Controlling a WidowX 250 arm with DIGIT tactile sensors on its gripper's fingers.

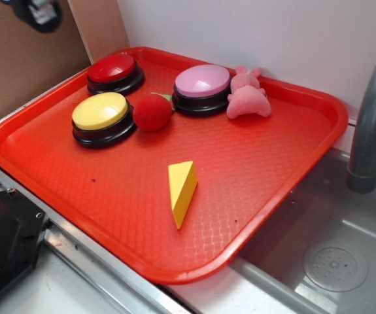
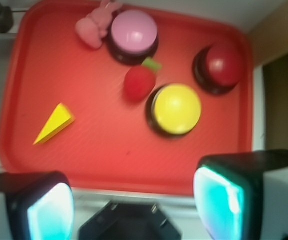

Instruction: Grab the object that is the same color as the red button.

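Observation:
The small fuzzy red plush fruit [image 1: 152,112] with a green stem lies on the red tray [image 1: 240,190] between the yellow-topped and pink-topped buttons; it also shows in the wrist view [image 2: 137,83]. The red button [image 1: 114,72] stands at the tray's far left corner, and in the wrist view [image 2: 223,66] at the upper right. My gripper [image 2: 133,210] is open and empty, its teal pads [image 2: 48,212] wide apart, high above the tray's near edge, well away from the fruit. The gripper is mostly out of the exterior view.
A yellow-topped button [image 1: 102,118], a pink-topped button [image 1: 202,89], a pink plush animal [image 1: 248,95] and a yellow cheese wedge [image 1: 182,190] share the tray. A sink basin with a grey faucet [image 1: 371,118] lies to the right. A black block [image 1: 1,239] sits at the front left.

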